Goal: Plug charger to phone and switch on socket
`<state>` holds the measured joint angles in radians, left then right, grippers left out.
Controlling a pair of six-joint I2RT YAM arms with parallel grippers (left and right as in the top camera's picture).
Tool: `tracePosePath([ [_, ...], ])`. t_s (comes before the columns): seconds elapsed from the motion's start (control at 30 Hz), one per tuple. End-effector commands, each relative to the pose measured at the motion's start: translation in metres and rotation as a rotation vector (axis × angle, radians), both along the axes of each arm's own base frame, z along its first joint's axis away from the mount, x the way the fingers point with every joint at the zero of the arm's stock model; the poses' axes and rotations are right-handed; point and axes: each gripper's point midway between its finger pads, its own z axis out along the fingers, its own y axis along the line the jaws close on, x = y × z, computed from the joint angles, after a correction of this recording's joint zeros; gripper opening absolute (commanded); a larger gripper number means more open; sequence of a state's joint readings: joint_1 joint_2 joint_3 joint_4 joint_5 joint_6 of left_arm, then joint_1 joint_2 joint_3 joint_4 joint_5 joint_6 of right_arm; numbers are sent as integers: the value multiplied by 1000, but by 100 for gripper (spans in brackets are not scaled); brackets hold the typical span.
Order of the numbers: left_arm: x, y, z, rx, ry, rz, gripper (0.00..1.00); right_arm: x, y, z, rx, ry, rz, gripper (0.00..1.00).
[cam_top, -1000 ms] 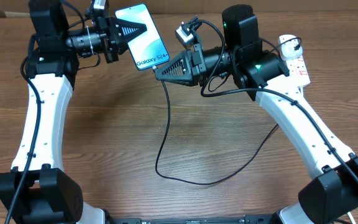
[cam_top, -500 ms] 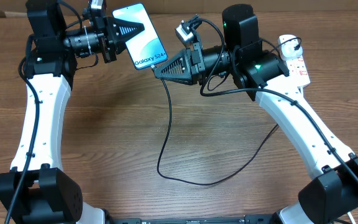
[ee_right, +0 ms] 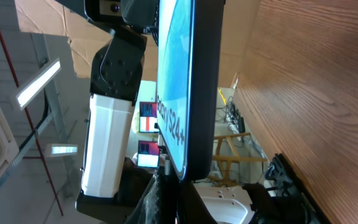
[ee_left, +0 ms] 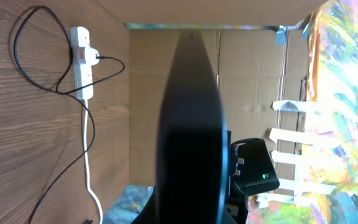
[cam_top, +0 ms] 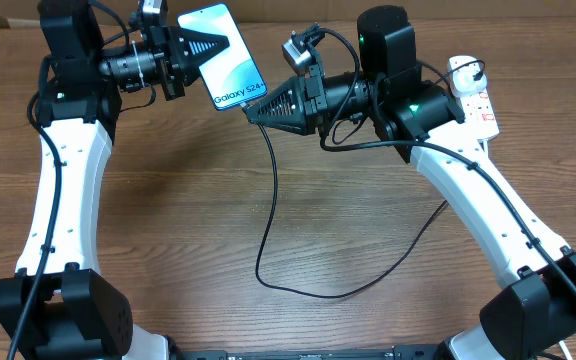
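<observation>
While L fingers (cam_top: 204, 45) clamp phone (cam_top: 234, 72), R fingers (cam_top: 280, 104) pinch charger (cam_top: 273, 185) at its btm edge.

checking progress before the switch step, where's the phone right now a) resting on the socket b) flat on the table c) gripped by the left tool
c, the left tool is closed on the phone, while the right tool holds the charger at its lower edge.

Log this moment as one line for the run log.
left gripper: shut on phone, lifted | right gripper: shut on charger, tip near phone's lower end | socket: far right, untouched
</observation>
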<state>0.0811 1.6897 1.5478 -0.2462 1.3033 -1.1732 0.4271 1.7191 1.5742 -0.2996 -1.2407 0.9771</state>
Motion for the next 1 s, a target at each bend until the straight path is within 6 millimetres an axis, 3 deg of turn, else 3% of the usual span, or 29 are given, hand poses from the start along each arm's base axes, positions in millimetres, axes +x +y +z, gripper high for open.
tracePosePath([
  [0.0, -16, -10, 11, -26, -30, -93, 4, 20, -1, 0, -26, -20, -118, 4],
  [0.63, -13, -9, 13, -31, -16, -79, 4, 32, -1, -2, -44, -11, -187, 4],
  [0.97, -13, -10, 13, -45, 27, -77, 4, 33, 12, -6, -69, -21, -235, 4],
])
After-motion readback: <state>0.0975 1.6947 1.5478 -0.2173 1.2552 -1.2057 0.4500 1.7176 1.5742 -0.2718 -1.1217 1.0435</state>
